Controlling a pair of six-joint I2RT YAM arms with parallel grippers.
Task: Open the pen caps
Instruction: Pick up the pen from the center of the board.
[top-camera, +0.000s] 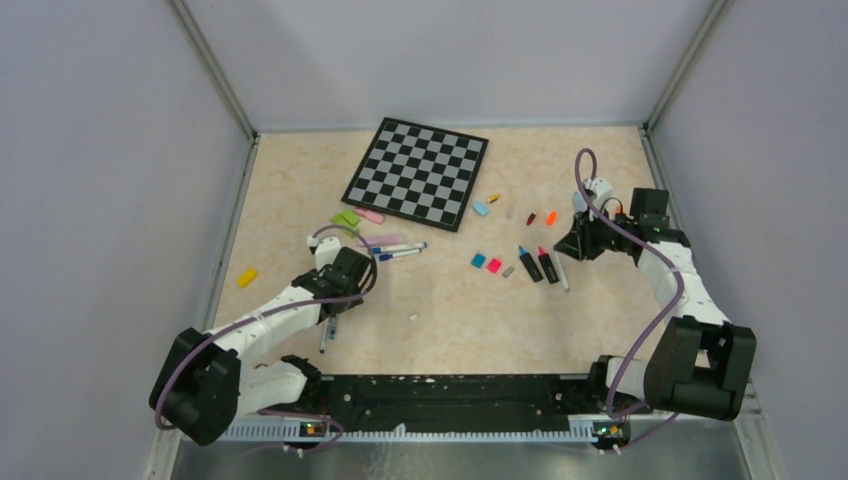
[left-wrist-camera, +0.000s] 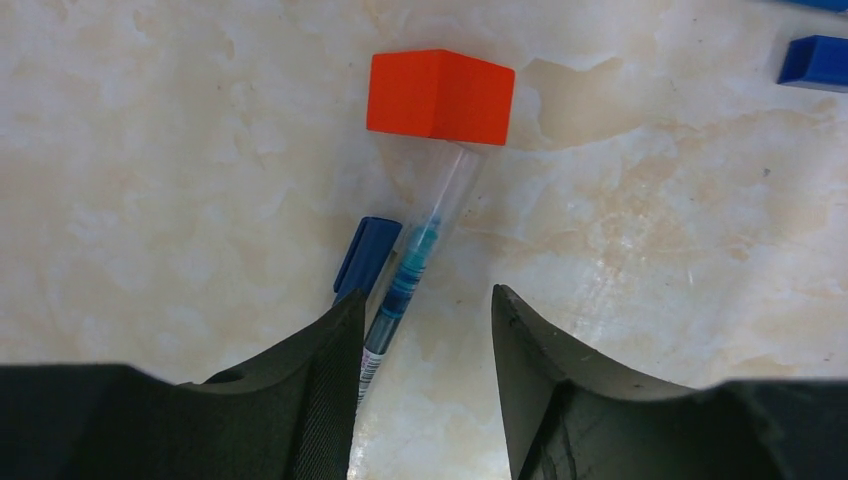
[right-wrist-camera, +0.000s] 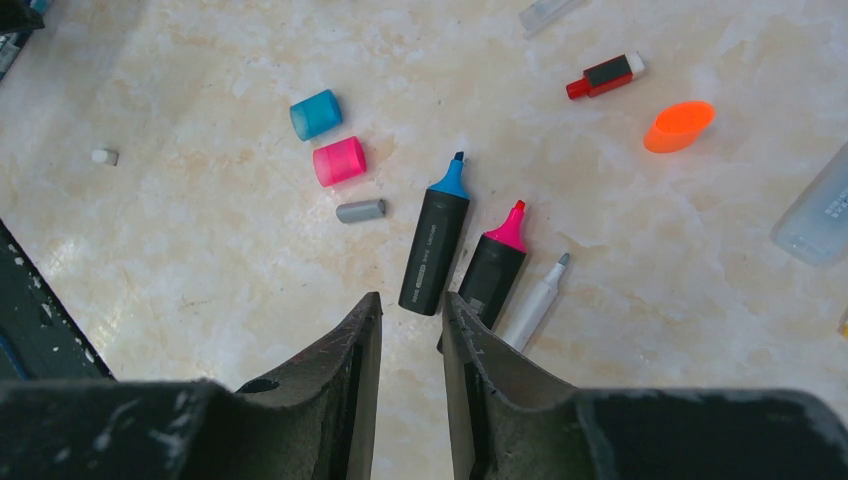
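Left gripper (left-wrist-camera: 425, 300) stands moderately wide over a clear-barrelled blue pen (left-wrist-camera: 415, 262), which lies against one finger (left-wrist-camera: 335, 340) beside a blue cap (left-wrist-camera: 367, 255). Closing off-centre could roll the pen away or pinch both. Right gripper (right-wrist-camera: 412, 300), narrow and empty, hovers above two uncapped black highlighters (right-wrist-camera: 435, 250). No container shows.

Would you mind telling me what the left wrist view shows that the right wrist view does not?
Only the left wrist view shows an orange block, a clear-barrelled pen with blue ink running from it toward the left claw, and a dark blue cap beside that pen.

Only the right wrist view shows the uncapped blue-tipped highlighter, the pink-tipped highlighter, a white pen, a loose cyan cap, pink cap, grey cap and orange cap, and the right claw.

Both show the marbled tabletop and an open claw gripping nothing.
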